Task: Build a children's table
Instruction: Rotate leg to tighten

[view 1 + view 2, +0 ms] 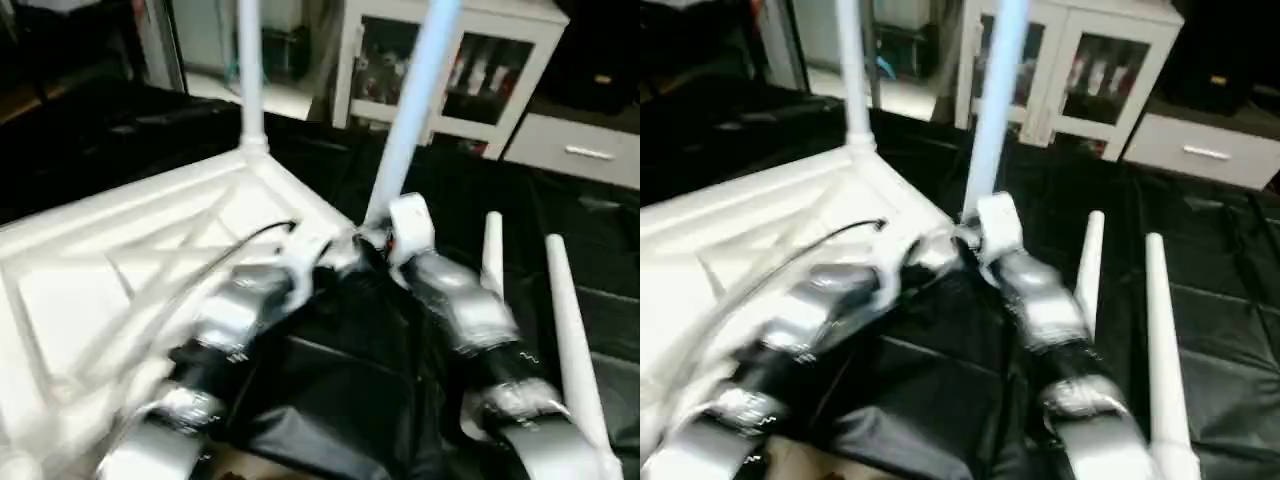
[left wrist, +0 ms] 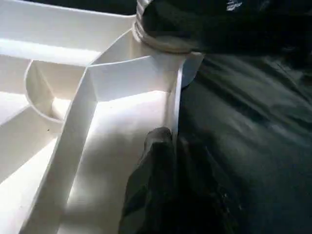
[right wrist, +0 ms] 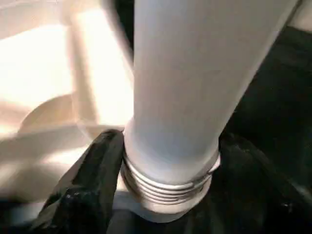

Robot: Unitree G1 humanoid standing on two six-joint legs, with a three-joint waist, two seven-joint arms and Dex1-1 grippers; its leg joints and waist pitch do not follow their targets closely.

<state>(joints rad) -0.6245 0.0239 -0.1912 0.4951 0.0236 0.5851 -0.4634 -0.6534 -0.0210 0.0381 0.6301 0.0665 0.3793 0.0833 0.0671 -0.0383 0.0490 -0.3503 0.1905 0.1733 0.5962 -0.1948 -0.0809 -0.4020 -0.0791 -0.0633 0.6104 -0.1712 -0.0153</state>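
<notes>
Nearest, two spare legs (image 1: 565,330) lie on the black-draped worktop (image 1: 600,260) beside the right forearm. Ahead, the right end effector (image 3: 168,168) grips the threaded base of a leaning leg (image 1: 410,120) at the upturned tabletop (image 1: 120,260)'s near corner socket, which the left end effector (image 2: 158,161) steadies by pinching the rim. Seemingly mid-screwing; next, square the leg and twist; beyond, a fitted leg (image 1: 250,75) stands.

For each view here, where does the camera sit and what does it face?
Left eye, right eye: head, looking down over both silver forearms at the upturned tabletop.
Left wrist: on left arm, along the left gripper pinching the tabletop's rim.
Right wrist: on right arm, facing the leg between the right gripper fingers.
Shared: that leg's threaded base.
</notes>
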